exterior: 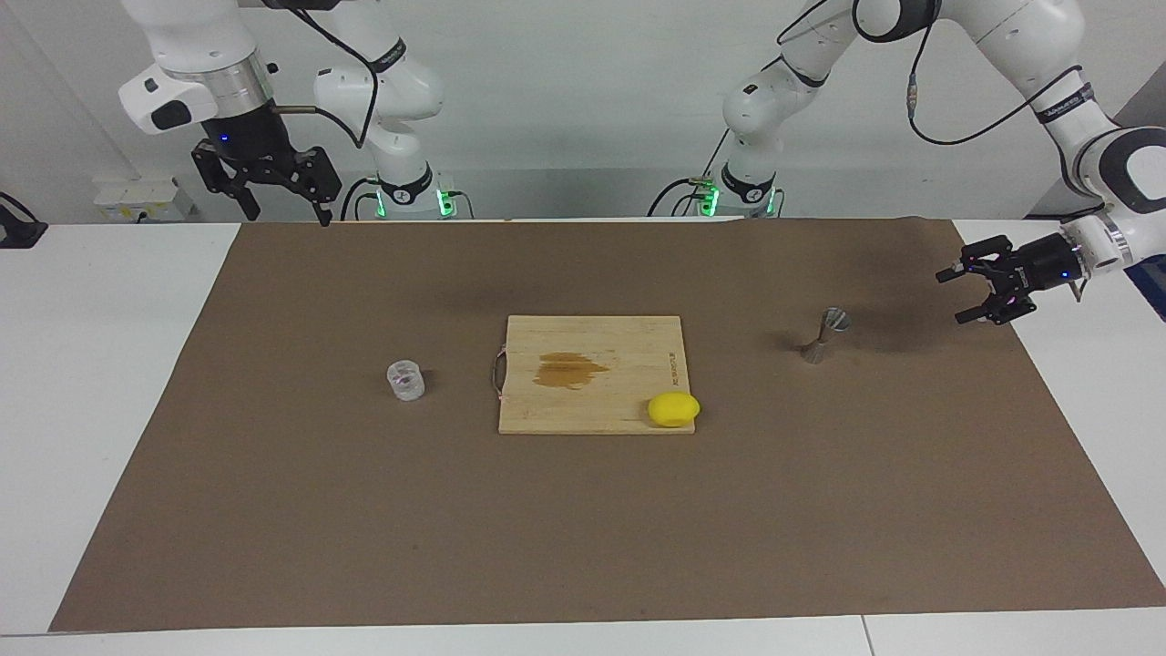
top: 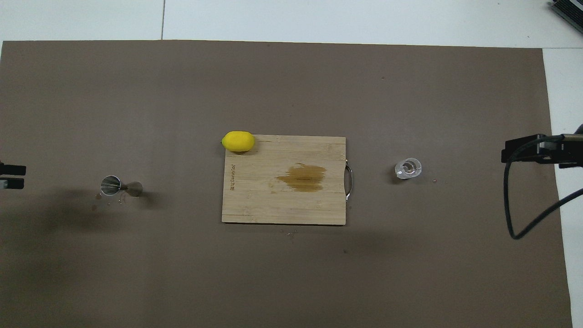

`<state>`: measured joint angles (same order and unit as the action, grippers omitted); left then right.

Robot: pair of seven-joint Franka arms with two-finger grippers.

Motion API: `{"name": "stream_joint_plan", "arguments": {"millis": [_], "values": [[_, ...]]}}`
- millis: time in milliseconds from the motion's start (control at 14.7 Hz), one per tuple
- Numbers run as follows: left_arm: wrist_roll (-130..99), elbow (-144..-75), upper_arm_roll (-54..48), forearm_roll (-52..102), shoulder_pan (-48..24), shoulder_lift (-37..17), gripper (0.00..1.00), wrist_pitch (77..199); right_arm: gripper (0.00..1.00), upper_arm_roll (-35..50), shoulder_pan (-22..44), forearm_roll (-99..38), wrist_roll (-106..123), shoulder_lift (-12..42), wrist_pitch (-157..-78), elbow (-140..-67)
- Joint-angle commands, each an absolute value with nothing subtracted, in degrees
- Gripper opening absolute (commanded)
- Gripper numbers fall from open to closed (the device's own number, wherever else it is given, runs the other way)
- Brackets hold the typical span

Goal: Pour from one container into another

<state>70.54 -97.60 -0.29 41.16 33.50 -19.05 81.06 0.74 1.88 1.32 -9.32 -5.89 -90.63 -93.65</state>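
The clear glass cup (exterior: 405, 380) (top: 408, 168) stands on the brown mat, between the cutting board and the right arm's end of the table. The grey metal jigger (exterior: 824, 335) (top: 119, 187) stands upright on the mat toward the left arm's end. My left gripper (exterior: 955, 296) (top: 12, 176) hangs low over the mat's edge beside the jigger, open, pointing at it, about two hands' widths away. High over the mat's edge at the right arm's end, my right gripper (exterior: 284, 217) (top: 524, 150) is open and holds nothing.
A wooden cutting board (exterior: 547, 410) (top: 282, 205) with a brown stain lies mid-mat. A yellow lemon (exterior: 673, 409) (top: 237, 141) rests on the board corner farthest from the robots, toward the left arm's end. Small drops (top: 98, 200) dot the mat by the jigger.
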Motion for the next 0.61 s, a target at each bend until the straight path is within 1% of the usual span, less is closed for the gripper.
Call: {"name": "stream_joint_plan", "arguments": {"millis": [0,205,273,409,546], "values": [[83.97,-105.0,-0.62,47.09,35.94,-17.67,1.0,80.16,0.99,1.05,1.49,0.53,-8.26,-6.42,-92.81,-95.54],[98.13,-111.6,-0.62,50.43,36.12,-16.44,1.0,82.52,0.98,1.58,1.67,1.23,-8.7,-3.44,-92.02,-91.86],[101.48,-112.4,-0.62,52.1,36.04,-17.31,1.0,82.27,0.98,1.58,1.67,1.32,-8.7,-2.47,-91.76,-90.45],[107.28,-112.24,-0.62,56.32,36.03,-21.86,1.0,80.51,0.98,1.58,1.5,1.41,-8.61,-0.28,-90.36,-87.47],[112.21,-112.24,-0.62,57.65,36.3,-23.46,1.0,79.72,0.98,1.58,1.49,1.58,-8.7,2.27,-88.6,-84.13]]}}
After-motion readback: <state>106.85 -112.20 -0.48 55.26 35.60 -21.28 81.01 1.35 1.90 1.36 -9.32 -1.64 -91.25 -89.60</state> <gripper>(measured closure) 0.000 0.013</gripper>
